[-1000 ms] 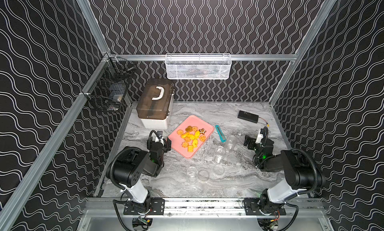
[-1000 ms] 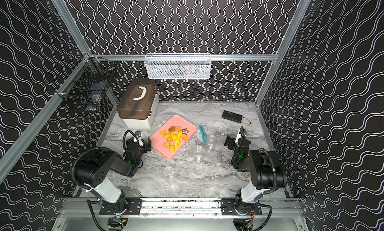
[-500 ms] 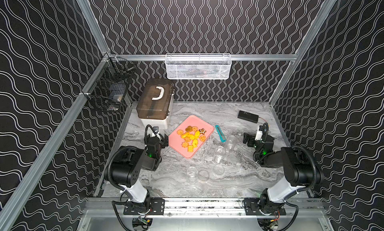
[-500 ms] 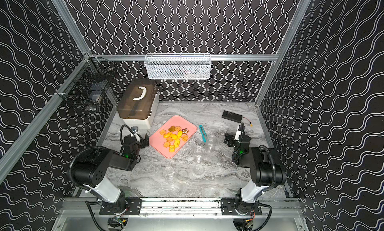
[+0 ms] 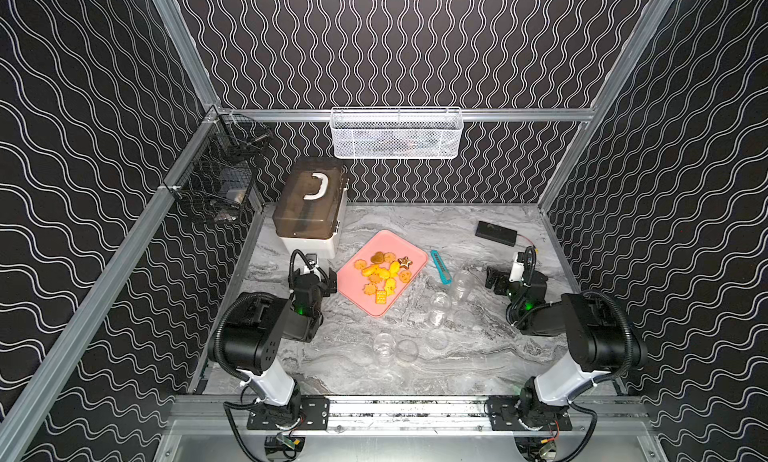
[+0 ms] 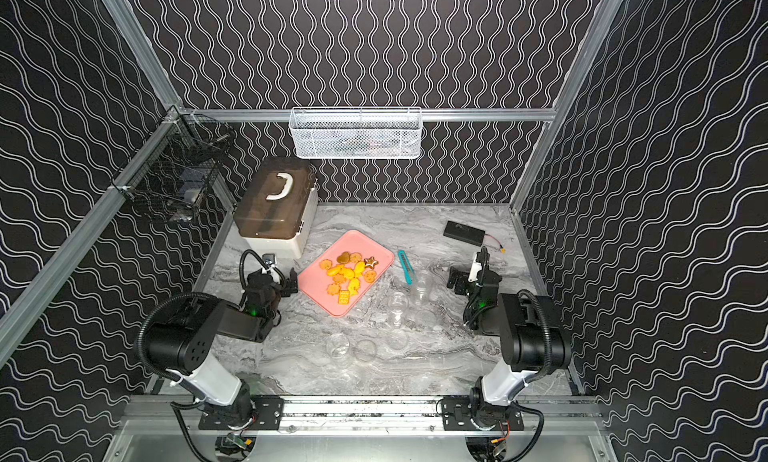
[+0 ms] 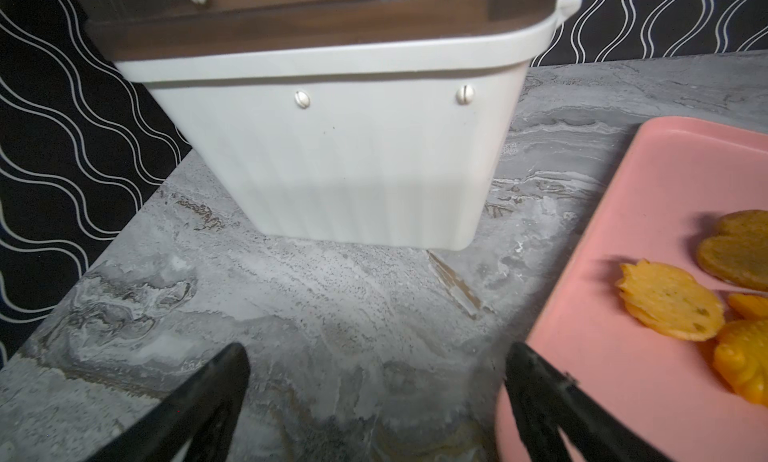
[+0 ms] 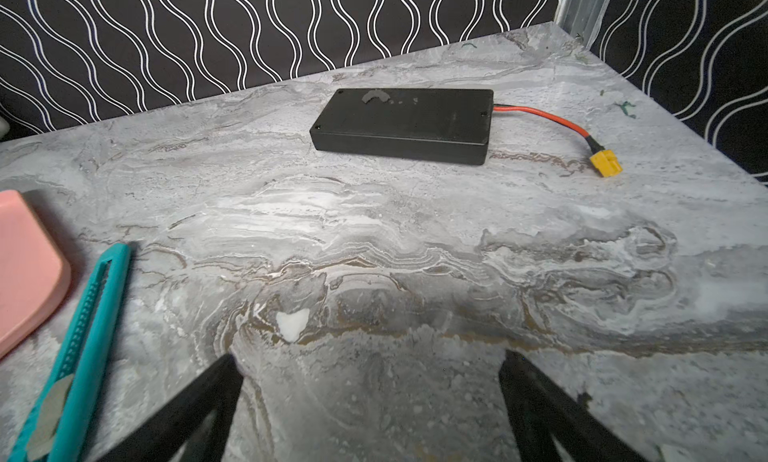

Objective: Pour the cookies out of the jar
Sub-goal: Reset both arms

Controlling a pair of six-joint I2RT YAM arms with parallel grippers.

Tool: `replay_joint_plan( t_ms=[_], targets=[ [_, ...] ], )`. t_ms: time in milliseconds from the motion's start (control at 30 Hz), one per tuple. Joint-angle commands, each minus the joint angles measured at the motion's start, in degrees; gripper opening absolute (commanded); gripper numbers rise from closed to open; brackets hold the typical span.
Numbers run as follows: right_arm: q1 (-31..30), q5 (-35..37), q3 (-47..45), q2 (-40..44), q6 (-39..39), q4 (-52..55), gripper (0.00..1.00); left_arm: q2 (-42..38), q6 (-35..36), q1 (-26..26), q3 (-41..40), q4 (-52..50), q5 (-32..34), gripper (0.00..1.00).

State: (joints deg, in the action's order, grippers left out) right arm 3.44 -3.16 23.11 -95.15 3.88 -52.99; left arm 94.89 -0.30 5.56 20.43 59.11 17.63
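Cookies (image 5: 384,275) all lie on the pink tray (image 5: 376,243), roughly 12, none seen off it. Clear jars (image 5: 439,310) sit near the tray on its right-arm side and look empty. Left gripper (image 7: 376,356) is spread wide, holding nothing, just beside the tray's opposite edge. Right gripper (image 8: 368,360) is spread wide, holding nothing, well apart from the tray. Pour looks done. Next move is probably just parking both arms, no grasp needed.

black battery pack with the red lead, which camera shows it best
The right wrist view: the black battery pack lies close and sharp, with its corner screws, red lead and yellow connector all clear. Both top views show it only as a small dark slab, details lost. The left wrist view does not show it.
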Motion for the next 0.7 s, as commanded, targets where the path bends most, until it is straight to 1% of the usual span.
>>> replay_joint_plan(
  t_ms=[0, 667],
  targets=[
    [0.0, -0.3, -0.1, 0.0, -0.3, -2.4, 1.00, -0.1, -0.4, -0.1, -0.1, 1.6, 0.2, 0.99],
    [0.0, -0.3, -0.2, -0.1, -0.3, -2.5, 1.00, -0.1, -0.4, -0.1, -0.1, 1.6, 0.2, 0.99]
  ],
)
